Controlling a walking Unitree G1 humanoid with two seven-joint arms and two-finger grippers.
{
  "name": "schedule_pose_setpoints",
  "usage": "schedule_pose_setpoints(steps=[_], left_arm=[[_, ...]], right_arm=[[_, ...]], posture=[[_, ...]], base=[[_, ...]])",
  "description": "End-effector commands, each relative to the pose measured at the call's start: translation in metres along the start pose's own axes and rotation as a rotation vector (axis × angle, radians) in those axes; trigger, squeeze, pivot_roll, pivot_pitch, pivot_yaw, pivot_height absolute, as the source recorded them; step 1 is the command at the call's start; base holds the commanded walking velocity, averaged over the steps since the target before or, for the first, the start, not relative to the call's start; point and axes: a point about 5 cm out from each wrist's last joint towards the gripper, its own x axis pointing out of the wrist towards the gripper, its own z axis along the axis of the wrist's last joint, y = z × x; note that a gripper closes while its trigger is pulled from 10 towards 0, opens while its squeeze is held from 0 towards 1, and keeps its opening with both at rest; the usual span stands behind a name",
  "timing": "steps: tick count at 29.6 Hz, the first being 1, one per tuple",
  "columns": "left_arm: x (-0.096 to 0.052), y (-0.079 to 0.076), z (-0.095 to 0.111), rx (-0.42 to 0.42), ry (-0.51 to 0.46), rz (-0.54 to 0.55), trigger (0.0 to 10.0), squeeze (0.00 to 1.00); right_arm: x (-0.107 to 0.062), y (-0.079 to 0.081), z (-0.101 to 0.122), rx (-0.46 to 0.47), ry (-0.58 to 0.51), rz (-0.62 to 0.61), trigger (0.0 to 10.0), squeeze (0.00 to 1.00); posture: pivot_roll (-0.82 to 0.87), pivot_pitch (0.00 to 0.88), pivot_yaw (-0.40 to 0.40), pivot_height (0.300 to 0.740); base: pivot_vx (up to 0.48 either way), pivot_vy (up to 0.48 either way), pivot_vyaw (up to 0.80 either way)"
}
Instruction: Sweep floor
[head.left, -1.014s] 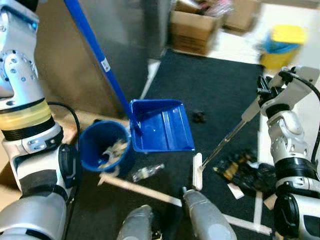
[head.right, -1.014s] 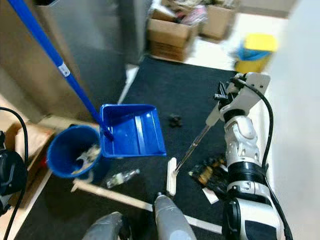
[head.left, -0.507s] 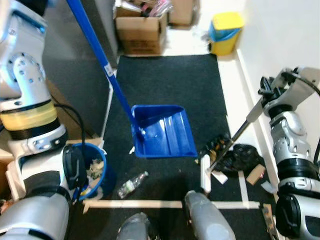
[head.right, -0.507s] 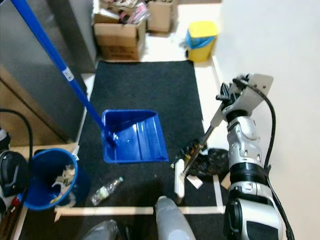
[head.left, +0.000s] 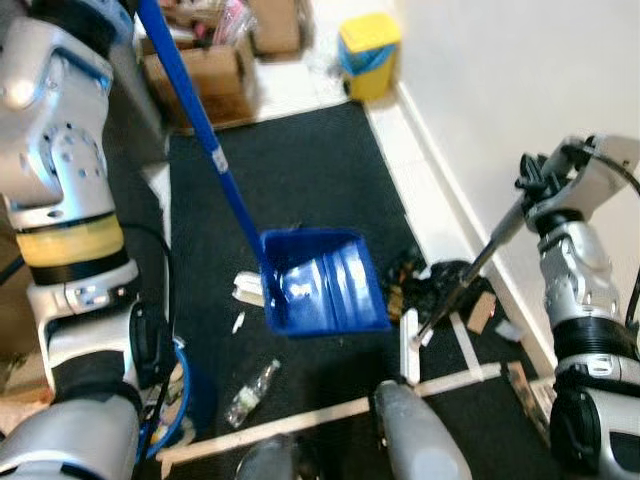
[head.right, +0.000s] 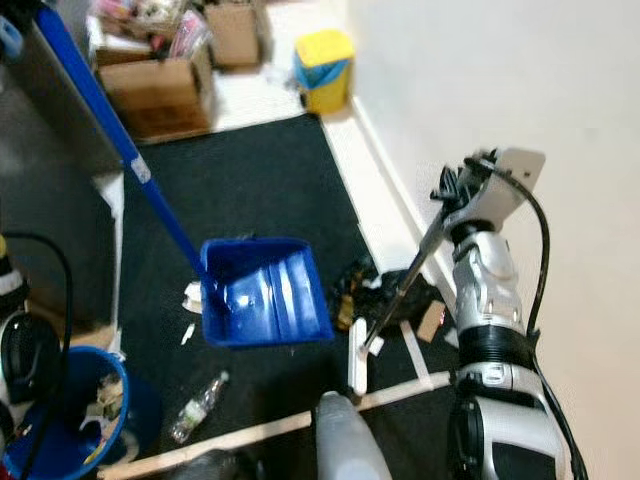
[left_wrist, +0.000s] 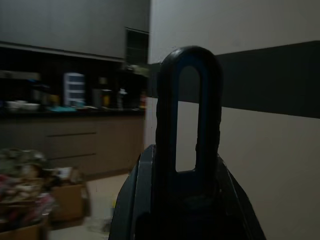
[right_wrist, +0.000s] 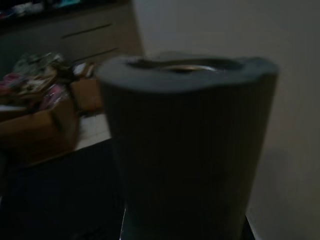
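A blue dustpan (head.left: 322, 282) is held open just above the black carpet (head.left: 300, 170), its long blue handle (head.left: 196, 115) slanting up to my left arm. In the left wrist view my left gripper (left_wrist: 187, 210) is shut around the handle's looped end (left_wrist: 187, 110). My right gripper (head.left: 528, 193) is shut on the grey grip of a thin broom (head.left: 470, 280), whose white head (head.left: 408, 345) stands on the floor right of the dustpan. The grip's end (right_wrist: 185, 140) looms large in the right wrist view. A pile of dark litter (head.left: 440, 285) lies beside the broom head.
A plastic bottle (head.left: 250, 380) and white scraps (head.left: 247, 288) lie left of the dustpan. A blue bucket (head.right: 60, 420) of rubbish stands at lower left. Tape lines (head.left: 300, 420) cross the floor. A white wall (head.left: 520, 80) runs along the right; a yellow bin (head.left: 368, 40) and cardboard boxes (head.left: 205, 75) stand far off.
The camera has swung to the right: the wall has come in, and the bucket has slid to the lower left. The litter pile now lies by the broom head. Both grips are unchanged.
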Motion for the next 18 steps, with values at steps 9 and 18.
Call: schedule_pose_setpoints(steps=[9,18], left_arm=[[-0.009,0.008,-0.018,0.009,0.028,0.044,10.0,0.00],[-0.015,0.015,-0.034,0.033,0.080,0.075,10.0,0.00]], right_arm=[[0.000,0.001,0.002,0.006,-0.017,0.001,10.0,0.00],[0.001,0.002,0.001,0.007,-0.016,0.005,10.0,0.00]], posture=[[-0.03,0.051,0.037,0.740],[-0.03,0.049,0.036,0.740]], base=[[0.000,0.000,-0.76],[0.000,0.000,-0.76]])
